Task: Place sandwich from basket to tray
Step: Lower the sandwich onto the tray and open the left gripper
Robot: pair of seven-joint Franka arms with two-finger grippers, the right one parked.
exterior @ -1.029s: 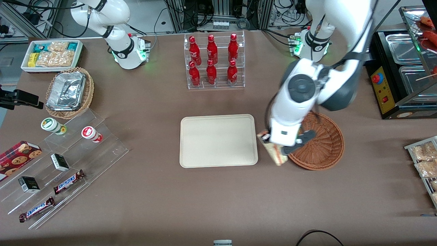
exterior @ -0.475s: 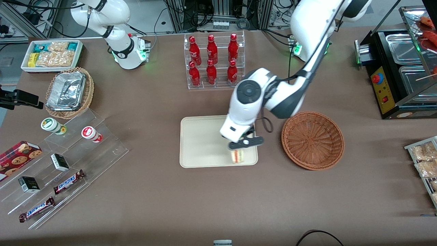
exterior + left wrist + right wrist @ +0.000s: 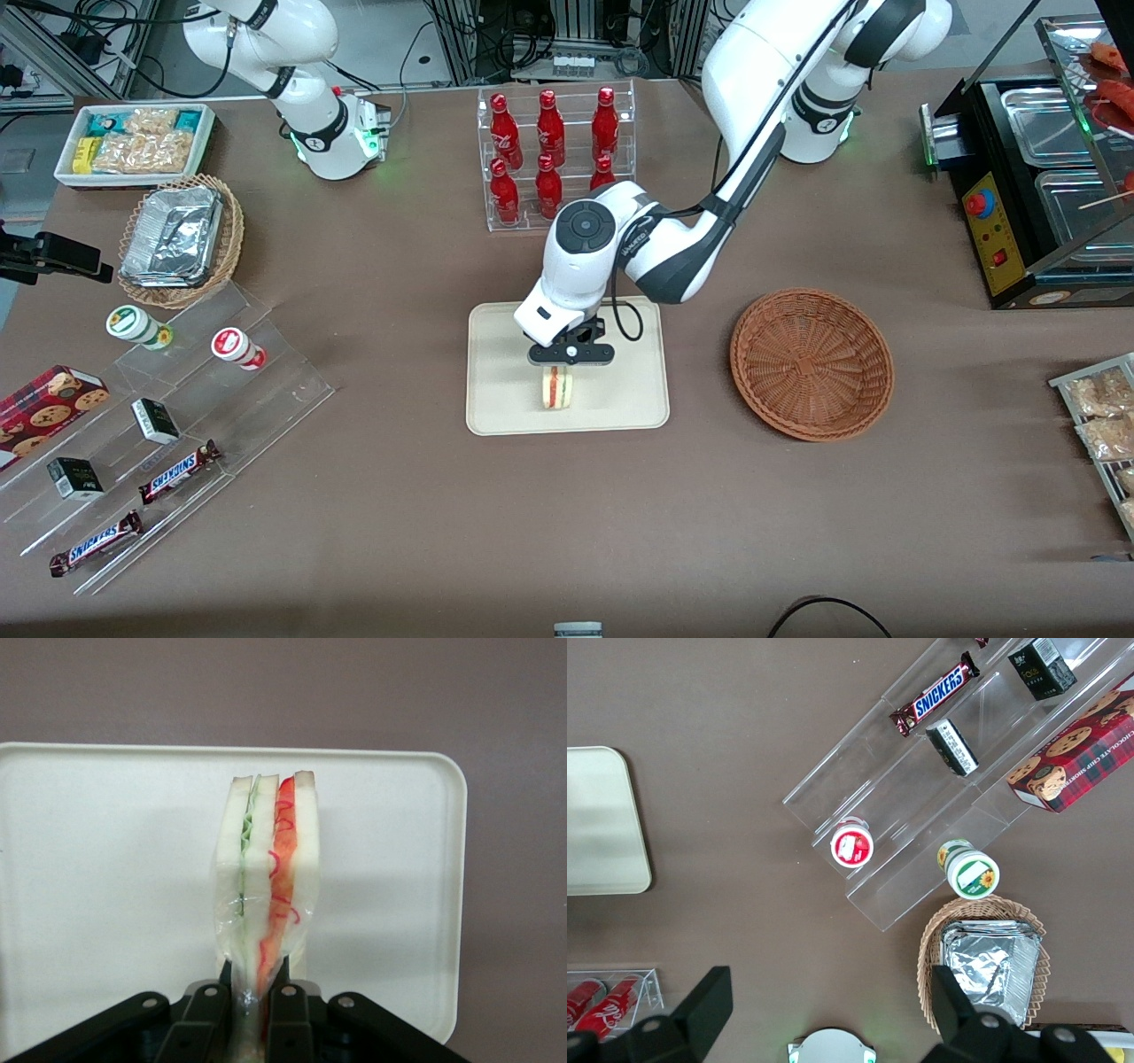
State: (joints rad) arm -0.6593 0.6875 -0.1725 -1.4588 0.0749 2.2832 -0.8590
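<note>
Front view shows the gripper (image 3: pixel 567 365) hanging over the tray (image 3: pixel 496 408), with the sandwich (image 3: pixel 557 388) pinched between its fingers and dangling just nearer the camera than the black finger block. From where I stand it looks carried on edge, filling stripes showing, which makes sense: gripping the wedge across its flat bread faces gives two fingers something broad to press on and keeps the layers from sliding apart. In the left wrist view the sandwich (image 3: pixel 266 877) runs straight out from the gripper (image 3: pixel 252 997), clamped at one end where its clear wrap bunches, the green layer on one side and the red on the other, with the pale tray (image 3: pixel 106 859) spread beneath it. I cannot tell whether the lower edge already touches the tray or hangs just above it. The basket (image 3: pixel 811 363) sits empty beside the tray, toward the working arm's end of the table, so the carry seems nearly finished. I reckon what remains is lowering and letting go; since the wedge is narrow on that edge, it may well tip onto a flat face once released, and the tray around it has room for that.
</note>
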